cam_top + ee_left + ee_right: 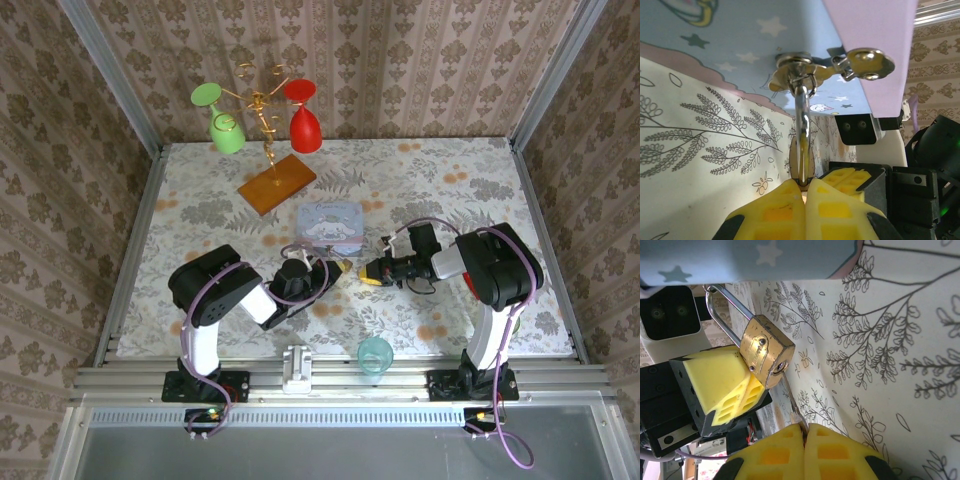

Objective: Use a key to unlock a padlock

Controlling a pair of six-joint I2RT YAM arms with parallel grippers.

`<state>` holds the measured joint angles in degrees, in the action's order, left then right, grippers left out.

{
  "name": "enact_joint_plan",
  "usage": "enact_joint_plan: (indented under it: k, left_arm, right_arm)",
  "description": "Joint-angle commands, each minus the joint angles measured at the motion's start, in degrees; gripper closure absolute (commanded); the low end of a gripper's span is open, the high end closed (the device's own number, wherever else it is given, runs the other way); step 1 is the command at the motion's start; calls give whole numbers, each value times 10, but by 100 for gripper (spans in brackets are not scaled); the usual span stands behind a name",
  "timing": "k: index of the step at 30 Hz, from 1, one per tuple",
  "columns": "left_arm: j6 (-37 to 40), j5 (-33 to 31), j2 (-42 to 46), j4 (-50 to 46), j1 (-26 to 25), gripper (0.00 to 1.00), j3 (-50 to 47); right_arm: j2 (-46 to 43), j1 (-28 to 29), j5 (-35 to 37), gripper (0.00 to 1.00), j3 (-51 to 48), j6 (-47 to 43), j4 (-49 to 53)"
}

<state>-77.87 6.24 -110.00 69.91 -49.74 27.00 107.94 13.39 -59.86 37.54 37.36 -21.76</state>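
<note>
**Key at the keyhole, turn not yet made**

The step in hand was the fitting of the key into the lock. The right pincer (804,432) was clenched on the key (794,407), whose thin blade ran from the fingertips up to the keyhole in the base of the padlock (765,352). The left pincer (804,186) was closed tight, apparently on nothing, its tips close to the padlock's body, though the wrist views left the exact contact hard to read. The padlock hung by its shackle (722,310) from the hasp of the tin box (330,225) at the middle of the table (450,180), just in front of the box and between the two pincers. The shackle looked seated in the body, so the lock was judged shut.

The next move likely called for a turn of the right wrist about the key's axis, with care not to bend the blade.

Counted:
- one padlock
- one key
- one tin box
- one stand (277,183) with two glasses, one green (225,125) and one red (305,125)
- one teal cup (375,355)
</note>
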Motion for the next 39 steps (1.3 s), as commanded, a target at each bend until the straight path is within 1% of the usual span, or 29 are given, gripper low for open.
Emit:
enact_joint_plan:
  k: [1, 4, 10, 14, 18, 20, 25, 29, 34, 39]
  left_arm:
    - [-10, 3, -6, 26, 0, 100, -5]
    - [-7, 3, -3, 21, -1, 100, -1]
    - [-22, 1, -14, 37, -4, 100, -3]
    - [-23, -2, -12, 37, -4, 100, -5]
    - [-20, -2, -8, 36, -2, 100, -3]
    - [-20, 1, -7, 35, -1, 100, 0]
    - [-18, 0, -2, 34, 1, 100, -2]
    - [-19, 4, -3, 35, 0, 100, 0]
    - [-23, 7, -1, 35, -3, 100, -1]
    - [-18, 20, 9, 32, -3, 100, 1]
  right_arm:
    - [21, 0, -24, 100, 12, 5, -13]
    - [31, 1, -34, 100, 6, 28, -52]
    - [46, 0, -38, 100, 9, 50, -85]
    - [48, 1, -37, 100, 15, 33, -62]
    - [32, 1, -17, 100, 23, -23, 30]
    - [29, 1, -13, 100, 27, -37, 51]
    - [26, 2, -23, 100, 25, -33, 39]
    - [32, 6, -41, 100, 22, 4, -18]
    - [52, 8, -45, 100, 32, 22, -47]
    - [53, 4, -44, 100, 41, 2, -21]
